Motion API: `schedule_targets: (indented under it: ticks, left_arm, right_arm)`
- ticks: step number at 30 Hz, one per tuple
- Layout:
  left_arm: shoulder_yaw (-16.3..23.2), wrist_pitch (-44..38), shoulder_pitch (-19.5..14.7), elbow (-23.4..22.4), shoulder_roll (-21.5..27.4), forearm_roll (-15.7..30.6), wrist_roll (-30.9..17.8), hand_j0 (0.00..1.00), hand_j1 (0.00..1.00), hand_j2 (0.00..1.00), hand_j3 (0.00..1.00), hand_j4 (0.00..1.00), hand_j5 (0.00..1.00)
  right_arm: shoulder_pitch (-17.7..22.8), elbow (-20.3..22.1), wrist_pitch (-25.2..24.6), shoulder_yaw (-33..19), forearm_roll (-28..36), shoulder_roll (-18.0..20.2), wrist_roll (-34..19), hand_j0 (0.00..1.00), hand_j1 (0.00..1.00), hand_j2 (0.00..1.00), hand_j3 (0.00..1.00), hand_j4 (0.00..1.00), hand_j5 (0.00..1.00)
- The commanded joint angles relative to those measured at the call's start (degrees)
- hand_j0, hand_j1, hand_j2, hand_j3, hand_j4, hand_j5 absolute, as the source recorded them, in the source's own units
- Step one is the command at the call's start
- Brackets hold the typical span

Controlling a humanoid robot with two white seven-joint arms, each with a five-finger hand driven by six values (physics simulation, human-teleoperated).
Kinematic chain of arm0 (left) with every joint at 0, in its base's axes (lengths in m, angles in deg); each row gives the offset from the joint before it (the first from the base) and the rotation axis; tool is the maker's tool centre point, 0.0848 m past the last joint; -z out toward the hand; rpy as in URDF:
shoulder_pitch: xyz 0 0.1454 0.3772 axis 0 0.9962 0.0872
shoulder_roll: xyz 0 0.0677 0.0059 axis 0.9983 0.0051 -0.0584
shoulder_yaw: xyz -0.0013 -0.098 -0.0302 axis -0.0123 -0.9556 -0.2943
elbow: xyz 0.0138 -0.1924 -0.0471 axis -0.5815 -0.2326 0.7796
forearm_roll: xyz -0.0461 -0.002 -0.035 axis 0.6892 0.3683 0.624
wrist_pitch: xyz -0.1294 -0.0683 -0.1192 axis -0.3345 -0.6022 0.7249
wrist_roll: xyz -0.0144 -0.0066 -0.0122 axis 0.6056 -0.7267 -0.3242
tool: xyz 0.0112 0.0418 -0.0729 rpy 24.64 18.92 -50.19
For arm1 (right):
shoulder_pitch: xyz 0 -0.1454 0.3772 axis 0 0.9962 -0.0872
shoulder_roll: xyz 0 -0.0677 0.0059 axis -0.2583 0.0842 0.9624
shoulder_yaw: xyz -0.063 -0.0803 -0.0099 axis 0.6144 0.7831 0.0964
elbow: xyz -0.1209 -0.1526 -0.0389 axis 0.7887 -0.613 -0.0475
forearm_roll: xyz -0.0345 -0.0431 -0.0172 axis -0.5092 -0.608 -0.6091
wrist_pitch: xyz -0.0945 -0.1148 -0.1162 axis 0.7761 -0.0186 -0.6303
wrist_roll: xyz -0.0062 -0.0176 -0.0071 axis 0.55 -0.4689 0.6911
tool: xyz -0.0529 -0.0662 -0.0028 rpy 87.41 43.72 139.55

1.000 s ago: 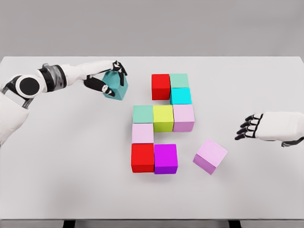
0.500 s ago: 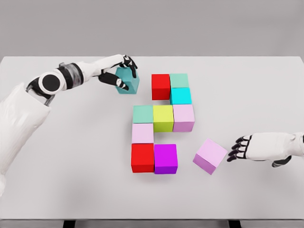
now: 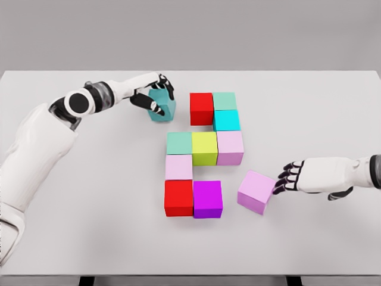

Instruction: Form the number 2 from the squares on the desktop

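Grey wall stood behind a pale white table that filled most of the head view, and no container was seen on it.

The left hand was curled over a teal cube at the far left of the cluster, dark fingers wrapped across its top and near side; the cube was held a little apart from the top row, to its left, and sat slightly turned.

The right hand was extended from the right with its fingers loosely bent, the tips laid against the right face of a loose lilac cube. That cube was not gripped; it lay tilted, just right of the bottom row and not in contact with it.

Eleven cubes in all were counted, nine of them set in the pattern. In the far row a red cube and a mint cube were placed side by side, with a cyan cube directly nearer, below the mint one. The middle row was formed, left to right, by a green cube, a yellow-green cube and a pale pink cube, all touching. A second pale pink cube was set below the green one. The near row was made up of a second red cube and a magenta cube.

Each cube was plain, matte and of similar size.
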Motion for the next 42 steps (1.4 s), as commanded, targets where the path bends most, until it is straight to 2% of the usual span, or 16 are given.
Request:
schedule_targets:
  ticks: [1,6,14,16,17,18,22,25,28,30,34,37,39,42]
  left_arm:
    - [-0.07,0.04,0.0,-0.6,-0.79,-0.16,0.05,0.39,0.39,0.39,0.39,0.39,0.39]
    - [-0.07,0.04,-1.23,-2.97,-2.02,-0.59,0.05,0.39,0.39,0.39,0.39,0.39,0.39]
    - [-0.07,0.3,-1.23,-2.97,-2.81,-0.59,0.05,0.44,0.44,0.44,0.44,0.44,0.44]
    - [-0.16,0.39,-1.23,-2.88,-2.64,-0.51,0.05,0.6,0.6,0.6,0.6,0.6,0.6]
    - [-0.16,0.48,-1.23,-2.8,-2.64,-0.51,0.05,0.63,0.63,0.63,0.63,0.63,0.63]
    - [-0.16,0.39,-1.23,-2.88,-2.64,-0.51,0.05,0.71,0.71,0.71,0.71,0.71,0.71]
    - [-0.16,0.48,-1.23,-2.8,-2.55,-0.42,0.05,0.83,0.83,0.83,0.83,0.83,0.83]
    - [-0.16,0.48,-1.23,-2.8,-2.37,-0.42,0.05,0.88,0.88,0.88,0.88,0.88,0.88]
    - [-0.16,0.39,-1.32,-2.8,-2.37,-0.42,0.23,0.89,0.89,0.89,0.89,0.89,0.89]
    - [-0.16,0.39,-1.32,-2.8,-2.37,-0.42,0.23,0.91,0.91,0.91,0.91,0.91,0.91]
    - [-0.07,0.65,-1.32,-1.74,-1.85,0.37,0.14,1.0,1.0,1.0,1.0,1.0,1.0]
    - [0.1,1.8,-1.23,1.33,3.6,5.47,0.05,1.0,1.0,1.0,1.0,1.0,1.0]
    - [0.1,1.97,-1.23,2.65,5.01,6.44,0.05,1.0,1.0,1.0,1.0,1.0,1.0]
    - [0.45,2.94,-2.28,2.48,8.17,7.58,-0.38,0.99,0.99,0.99,0.99,0.99,0.99]
  right_arm:
    - [0.0,0.01,-0.11,-0.01,0.25,-0.55,0.01,1.0,1.0,1.0,1.0,1.0,1.0]
    - [-0.97,-0.08,-0.11,-0.01,0.25,-1.07,0.01,1.0,1.0,1.0,1.0,1.0,1.0]
    - [-1.85,-0.26,-0.11,0.08,0.25,-1.95,0.01,1.0,1.0,1.0,1.0,1.0,1.0]
    - [-1.85,-0.26,-0.11,0.08,0.25,-1.95,0.01,1.0,1.0,1.0,1.0,1.0,1.0]
    - [-1.85,-0.26,-0.11,0.08,0.25,-1.95,0.01,1.0,1.0,1.0,1.0,1.0,1.0]
    - [-1.85,-0.34,-0.11,0.08,0.34,-1.87,0.01,1.0,1.0,1.0,1.0,1.0,1.0]
    - [-2.72,-2.63,-0.11,-0.62,0.34,-0.55,0.01,1.0,1.0,1.0,1.0,1.0,1.0]
    - [-5.1,-9.13,-0.11,-1.67,0.69,-0.46,0.01,1.0,1.0,1.0,1.0,1.0,1.0]
    - [-5.19,-9.75,-0.11,-1.59,6.31,-1.07,0.01,1.0,1.0,1.0,1.0,1.0,1.0]
    - [-5.01,-9.66,-0.11,0.25,9.9,-1.34,0.01,1.0,1.0,1.0,1.0,1.0,1.0]
    - [-5.01,-9.75,-0.11,1.05,12.2,-2.04,0.01,1.0,1.0,1.0,1.0,1.0,1.0]
    - [-5.1,-10.1,-0.11,-0.36,22.47,-1.87,0.01,1.0,1.0,1.0,1.0,1.0,1.0]
    - [-4.66,-10.19,-0.11,-0.18,31.18,-1.6,0.01,1.0,1.0,1.0,1.0,1.0,1.0]
    - [-2.29,-10.01,-0.11,1.22,38.13,-1.6,0.01,1.0,1.0,1.0,1.0,1.0,1.0]
